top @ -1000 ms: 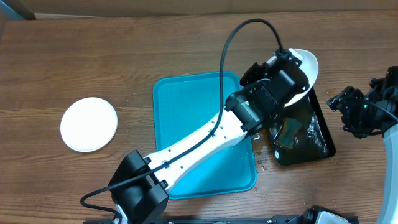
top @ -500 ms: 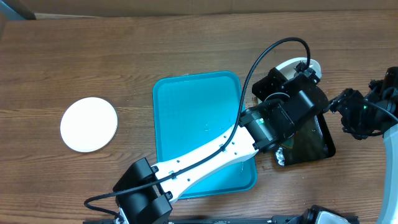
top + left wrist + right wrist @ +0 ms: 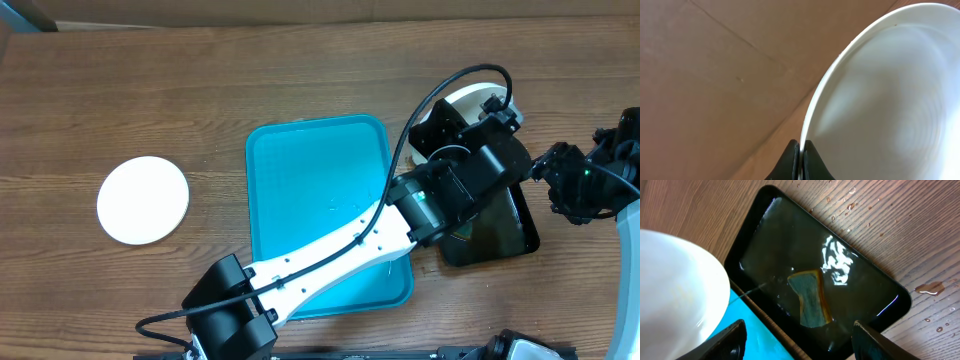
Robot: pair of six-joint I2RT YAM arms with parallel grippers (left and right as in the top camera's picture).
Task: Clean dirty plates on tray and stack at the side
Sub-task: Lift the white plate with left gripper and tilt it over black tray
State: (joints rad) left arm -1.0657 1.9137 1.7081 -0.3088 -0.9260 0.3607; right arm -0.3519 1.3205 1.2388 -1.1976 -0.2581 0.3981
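My left gripper (image 3: pixel 495 112) is shut on the rim of a white plate (image 3: pixel 468 96) and holds it tilted above the far end of the black tray. In the left wrist view the jaws (image 3: pixel 801 150) pinch the plate's edge (image 3: pixel 880 100). The same plate shows at the left of the right wrist view (image 3: pixel 675 290). Another white plate (image 3: pixel 143 199) lies on the table at the far left. No plate with a yellow-green rim is in view. The turquoise tray (image 3: pixel 310 180) holds no plates. My right gripper (image 3: pixel 565 180) is open and empty, right of the black tray (image 3: pixel 800 345).
A glossy black tray (image 3: pixel 515 230) holds water and a sponge (image 3: pixel 810 297); it lies right of the turquoise tray (image 3: pixel 755 337). Water drops (image 3: pixel 930 287) dot the wood beside it. The left arm lies diagonally over the turquoise tray.
The left arm has swung right and forward with the plate, so the gripper now covers most of it over the black tray. The right arm has not moved.
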